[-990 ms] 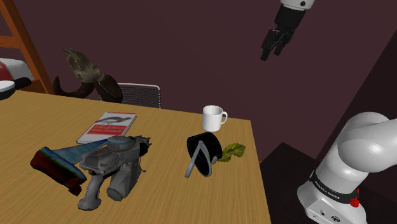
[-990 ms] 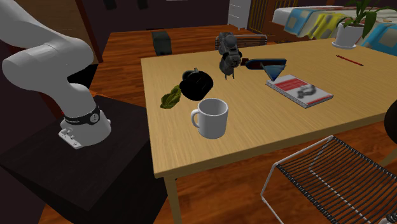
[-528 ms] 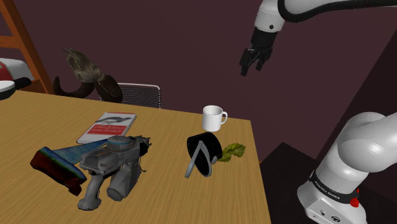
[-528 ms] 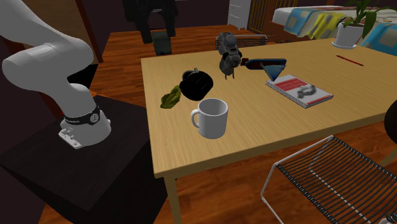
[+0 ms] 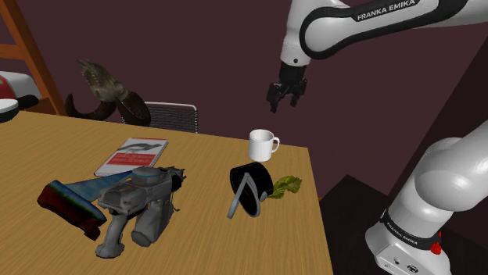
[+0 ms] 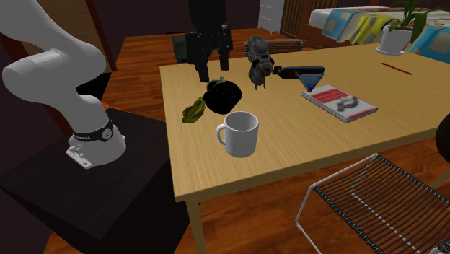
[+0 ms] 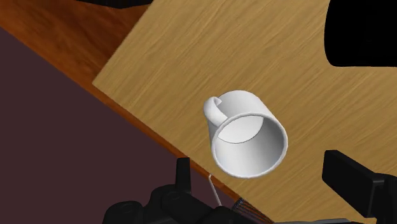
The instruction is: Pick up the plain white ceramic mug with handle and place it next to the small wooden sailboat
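A white mug (image 5: pixel 262 144) with a handle stands upright near the table's far corner; it also shows in the second exterior view (image 6: pixel 240 133). My black gripper (image 5: pixel 283 97) hangs open in the air above the mug, slightly to the shoulder view's right. In the wrist view the mug (image 7: pixel 245 133) lies ahead of the gripper (image 7: pixel 264 170), whose fingers stand wide apart and touch nothing. The sailboat (image 5: pixel 72 198), with a blue sail and dark red hull, lies at the shoulder view's left end of the table. In the second exterior view the gripper (image 6: pixel 212 69) hovers beyond the mug, and the sailboat (image 6: pixel 308 75) lies far behind.
A black round object with a grey strap (image 5: pixel 250 190) and a green leafy piece (image 5: pixel 286 185) lie close to the mug. A grey drill-like tool (image 5: pixel 138 205) and a red book (image 5: pixel 133 155) lie between mug and sailboat. A wire chair (image 6: pixel 364 195) stands by the wooden table (image 5: pixel 195 242).
The arm has swung down and toward the shoulder view's left, bringing the open gripper from high above to just over the mug. The mug and other objects have not moved.
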